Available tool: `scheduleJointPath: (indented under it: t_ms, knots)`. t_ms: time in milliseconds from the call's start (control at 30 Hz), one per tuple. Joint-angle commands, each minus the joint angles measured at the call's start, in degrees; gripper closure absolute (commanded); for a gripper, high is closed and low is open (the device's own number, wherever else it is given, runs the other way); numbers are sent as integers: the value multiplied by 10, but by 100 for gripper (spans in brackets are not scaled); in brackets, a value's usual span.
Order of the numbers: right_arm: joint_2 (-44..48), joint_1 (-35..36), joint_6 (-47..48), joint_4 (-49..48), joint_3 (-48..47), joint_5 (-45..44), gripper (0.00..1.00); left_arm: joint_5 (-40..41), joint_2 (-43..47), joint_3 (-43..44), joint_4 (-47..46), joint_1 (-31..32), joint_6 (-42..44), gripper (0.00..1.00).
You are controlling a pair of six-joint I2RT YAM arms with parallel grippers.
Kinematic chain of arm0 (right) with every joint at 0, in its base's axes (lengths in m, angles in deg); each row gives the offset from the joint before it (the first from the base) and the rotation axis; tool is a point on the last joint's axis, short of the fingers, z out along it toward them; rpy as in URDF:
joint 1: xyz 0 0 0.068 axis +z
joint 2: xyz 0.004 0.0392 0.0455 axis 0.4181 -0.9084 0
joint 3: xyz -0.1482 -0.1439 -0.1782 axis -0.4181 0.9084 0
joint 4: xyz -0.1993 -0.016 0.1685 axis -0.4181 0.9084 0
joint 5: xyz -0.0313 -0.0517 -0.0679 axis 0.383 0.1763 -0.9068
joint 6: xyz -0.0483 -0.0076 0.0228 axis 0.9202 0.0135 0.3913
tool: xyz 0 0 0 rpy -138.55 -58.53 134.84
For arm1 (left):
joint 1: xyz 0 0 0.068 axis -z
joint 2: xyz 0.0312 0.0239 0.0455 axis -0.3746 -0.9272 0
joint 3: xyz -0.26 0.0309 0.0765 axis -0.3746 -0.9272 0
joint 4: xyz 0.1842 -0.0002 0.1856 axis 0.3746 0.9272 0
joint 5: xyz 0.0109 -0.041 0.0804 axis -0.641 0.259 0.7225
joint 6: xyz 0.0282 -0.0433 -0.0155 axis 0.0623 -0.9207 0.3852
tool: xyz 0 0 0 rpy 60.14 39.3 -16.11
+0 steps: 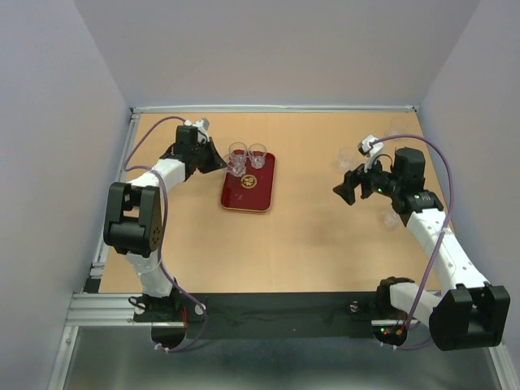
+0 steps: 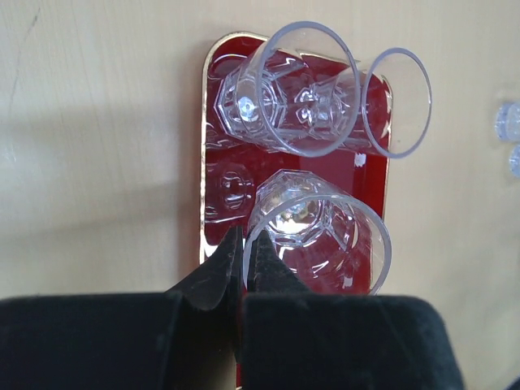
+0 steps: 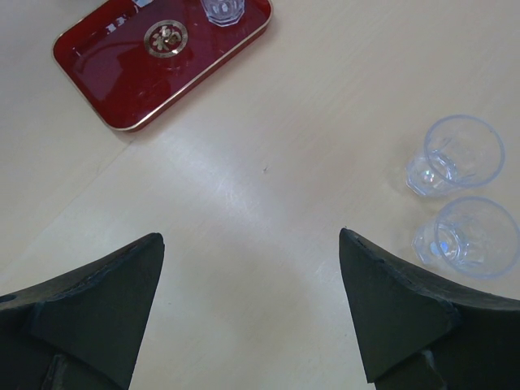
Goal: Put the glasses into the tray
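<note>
The fingers [image 2: 219,276] of the left gripper [image 2: 245,237] are drawn almost together. Only a thin slit separates them, and the side wall of one small clear faceted plastic tumbler [image 2: 313,231] sits in that slit, so the pair is clamped on that wall. This held tumbler stands inside the flat dark red rectangular tray with a pale gold rim [image 2: 213,146], in its far left part.

Two more clear tumblers stand on the tray beyond the held tumbler. The first [image 2: 292,89] is directly beyond it. The second [image 2: 394,101] stands just beside the first; the view does not settle whether they touch. In the top view all three form a tight cluster [image 1: 244,156] at the far end of the tray, with the left gripper [image 1: 221,161] at the tray's far left corner. The near half of the tray, with its round gold emblem [image 3: 166,38], carries no tumbler.

The fingers [image 3: 97,301] of the right gripper [image 3: 249,237] are spread wide apart, with only bare pale wood table [image 3: 268,187] between them. They grip nothing. In the top view the right gripper [image 1: 345,192] hangs over the right part of the table, well apart from the tray [image 1: 248,195].

Two further clear tumblers [image 3: 459,154] [image 3: 471,236] stand upright on the table near the right gripper, just beside each other, outside the tray.
</note>
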Motion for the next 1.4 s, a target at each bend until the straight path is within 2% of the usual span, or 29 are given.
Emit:
scheduleJointPath:
  t_ms: [0, 267, 767, 1067, 1200, 1367]
  knots:
    - [3, -4, 6, -27, 5, -3, 7, 59, -13, 48, 17, 22, 20, 100]
    - [3, -5, 7, -27, 5, -3, 7, 111, -32, 73, 37, 49, 32, 99]
    - [5, -7, 8, -28, 5, -4, 7, 198, -56, 118, 79, 78, 56, 91]
    - [6, -8, 8, -27, 5, -4, 7, 211, -54, 130, 92, 89, 61, 74]
    - [6, -9, 8, -28, 5, -6, 7, 214, -37, 135, 96, 94, 65, 65]
    - [6, -9, 9, -27, 5, -9, 7, 214, -11, 134, 101, 96, 78, 58]
